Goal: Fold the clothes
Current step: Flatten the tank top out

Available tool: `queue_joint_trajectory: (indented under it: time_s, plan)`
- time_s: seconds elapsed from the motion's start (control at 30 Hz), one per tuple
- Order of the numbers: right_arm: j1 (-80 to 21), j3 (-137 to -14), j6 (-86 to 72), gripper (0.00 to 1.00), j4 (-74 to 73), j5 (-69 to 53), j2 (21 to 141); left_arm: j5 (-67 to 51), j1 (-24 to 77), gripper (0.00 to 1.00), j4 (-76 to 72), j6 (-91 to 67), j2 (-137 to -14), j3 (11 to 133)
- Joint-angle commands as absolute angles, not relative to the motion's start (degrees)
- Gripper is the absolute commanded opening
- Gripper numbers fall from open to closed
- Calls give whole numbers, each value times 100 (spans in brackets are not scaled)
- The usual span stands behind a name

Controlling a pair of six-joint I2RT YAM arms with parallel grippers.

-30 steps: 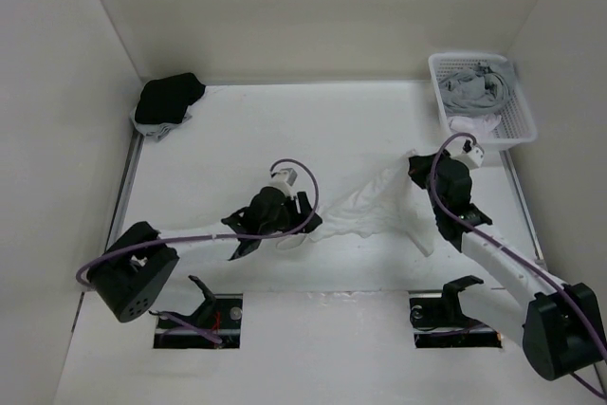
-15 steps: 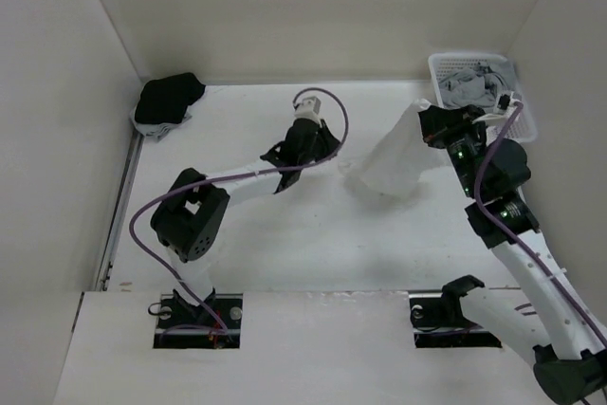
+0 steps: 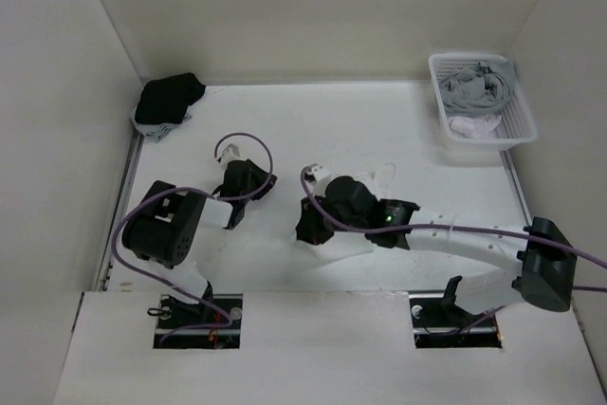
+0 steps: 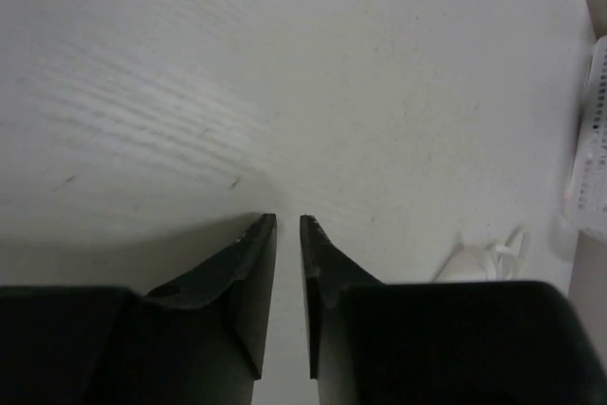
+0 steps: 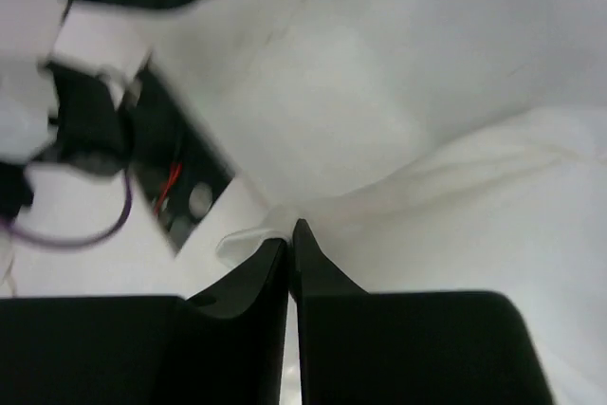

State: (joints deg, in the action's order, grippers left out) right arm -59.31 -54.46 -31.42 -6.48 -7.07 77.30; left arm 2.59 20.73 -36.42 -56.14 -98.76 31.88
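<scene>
The clothes [image 3: 376, 181], a thin white garment, lie rumpled on the table's middle, mostly under my right arm, with a narrow strap loop [image 3: 384, 170] at the far edge. My right gripper [image 3: 305, 232] reaches left across the garment. In the right wrist view its jaws [image 5: 288, 232] stand almost together, pinching a white fabric edge [image 5: 248, 236], and the rest of the cloth [image 5: 493, 206] spreads to the right. My left gripper [image 3: 264, 184] sits left of the garment. Its jaws [image 4: 288, 223] are a narrow gap apart over bare table, holding nothing. The strap [image 4: 500, 258] shows beyond it.
A black cloth bundle [image 3: 168, 99] sits in the back left corner. A white basket [image 3: 481, 101] with a grey corded garment [image 3: 479, 82] stands at the back right. Two mount cut-outs [image 3: 199, 315] lie at the near edge. Walls enclose the table.
My right arm has swung from beside the basket down to the table's middle, bringing the hanging garment onto the surface. My left arm has drawn back leftward and its jaws have closed partway.
</scene>
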Motion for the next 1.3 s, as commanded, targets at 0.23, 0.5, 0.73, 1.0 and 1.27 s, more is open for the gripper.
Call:
queue_joint_trajectory:
  time_s: [0.23, 0.5, 0.73, 1.0, 1.27]
  plan:
    - [-6325, -4168, -4271, 48, -659, 422, 6058, 210, 2008, 31, -2385, -4853, -6920, 1793]
    - [-4619, -2866, -4675, 6, -1985, 869, 5009, 782, 2613, 35, 146, -4052, -5318, 2108]
    - [-4645, -2645, -5352, 48, -2214, 1248, 5369, 756, 3405, 36, 607, -4104, -5756, 2373]
    - [-4785, -2690, -5897, 45, -2286, 1459, 5870, 115, 4170, 42, -332, -3867, -6775, 2759]
    - [-4794, -2602, -6012, 25, -1653, 1204, 6468, -843, 4390, 40, -1572, -3797, -8102, 3190]
